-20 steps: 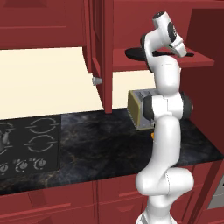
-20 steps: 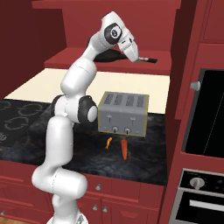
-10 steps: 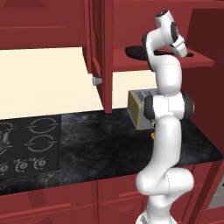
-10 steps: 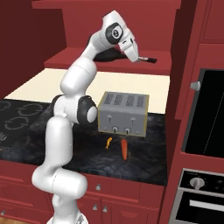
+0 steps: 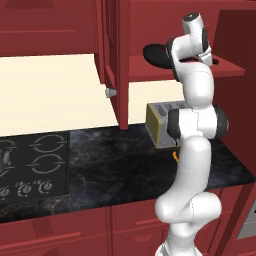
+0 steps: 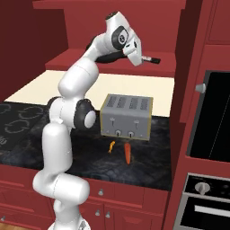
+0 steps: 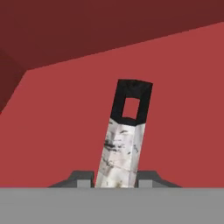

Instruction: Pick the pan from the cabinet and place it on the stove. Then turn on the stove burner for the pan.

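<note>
The gripper is up inside the open cabinet, and its two small dark tips sit tight on both sides of the pan's handle. In the hand view the handle rises from between the tips, silver and scuffed low down, with a black end that has a square hole in it. So the gripper is clenched on the handle of the pan.

The pan is being lifted and tilted up off the red shelf inside the cabinet. In the left base view its round black bowl pokes out to the left of the white arm. In the right base view the handle sticks out to the right, past the gripper.

Below the shelf is a dark marbled bench. A grey toaster with four slots stands on it, under the cabinet. A small orange carrot lies on the bench just in front of the toaster. The black stove with ring shapes and little knobs is set in the bench far to the left, well apart from the pan. A black oven is in the red wall on the right.
</note>
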